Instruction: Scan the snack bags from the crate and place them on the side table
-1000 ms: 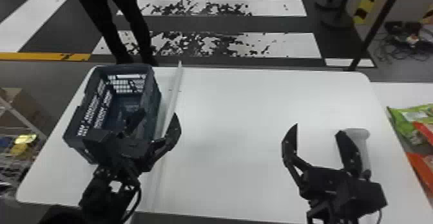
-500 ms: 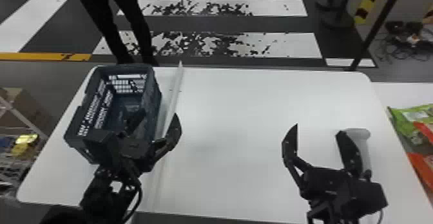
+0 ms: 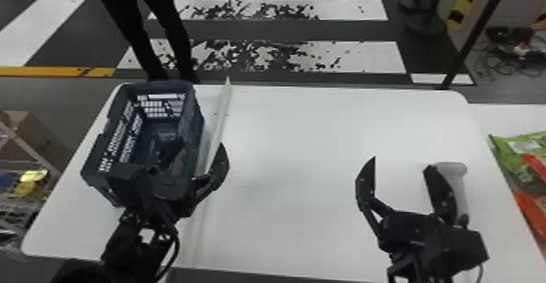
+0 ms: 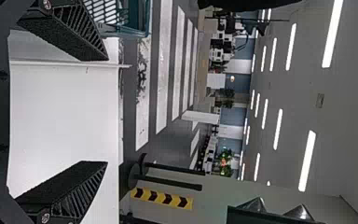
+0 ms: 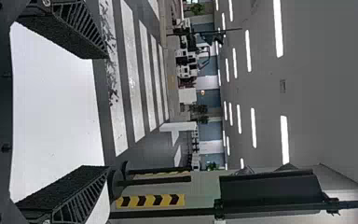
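The crate [image 3: 196,133] is a dark blue box with straight sides and walls pierced by rows of slots and small square openings. It stands at the left of the smooth white table [image 3: 300,140], with a slim pale strip [image 3: 218,125] running near to far just beside its right side. The black fingers [image 4: 72,30] have grainy inner pads and ribbed, slotted flanks.

The left gripper [image 3: 201,143] is spread wide and holds nothing, over the crate's near right part. The right gripper [image 3: 401,163] is also parted and unloaded, above the table's right part; a pale grey, round-ended object [image 3: 459,184] lies flat just beside its right finger.

Right of it, on the white side table [image 3: 510,117], lie a green bag [image 3: 514,160] with a pale panel and, nearer, an orange-red bag [image 3: 533,213].
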Action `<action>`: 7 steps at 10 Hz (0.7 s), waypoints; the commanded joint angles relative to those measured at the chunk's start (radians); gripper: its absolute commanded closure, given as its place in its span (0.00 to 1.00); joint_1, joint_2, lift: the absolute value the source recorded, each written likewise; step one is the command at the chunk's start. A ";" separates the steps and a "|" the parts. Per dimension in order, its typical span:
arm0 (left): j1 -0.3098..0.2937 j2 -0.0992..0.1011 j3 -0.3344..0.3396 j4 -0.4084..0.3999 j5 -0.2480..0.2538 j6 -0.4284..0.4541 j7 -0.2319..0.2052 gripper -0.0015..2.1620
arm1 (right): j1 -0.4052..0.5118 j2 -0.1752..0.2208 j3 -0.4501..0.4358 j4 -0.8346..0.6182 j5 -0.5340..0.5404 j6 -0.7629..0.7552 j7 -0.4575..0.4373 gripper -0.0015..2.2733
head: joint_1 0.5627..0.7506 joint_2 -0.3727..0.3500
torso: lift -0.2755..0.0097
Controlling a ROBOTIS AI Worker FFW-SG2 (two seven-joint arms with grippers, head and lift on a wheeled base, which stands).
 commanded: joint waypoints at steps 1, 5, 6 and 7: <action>0.000 0.000 0.000 0.001 0.000 0.000 0.000 0.04 | 0.000 0.000 0.002 0.000 0.001 0.000 0.000 0.01 | 0.70 0.61 | 0.79; 0.000 0.002 0.000 0.000 0.000 0.000 0.000 0.04 | 0.000 0.000 0.005 0.000 0.001 0.003 0.000 0.01 | 0.70 0.61 | 0.79; 0.000 0.002 0.000 0.000 0.000 0.000 0.000 0.04 | 0.000 0.000 0.005 0.000 0.001 0.003 0.000 0.01 | 0.70 0.61 | 0.79; 0.000 0.002 0.000 0.000 0.000 0.000 0.000 0.04 | 0.000 0.000 0.006 -0.002 0.001 0.003 0.000 0.01 | 0.70 0.61 | 0.79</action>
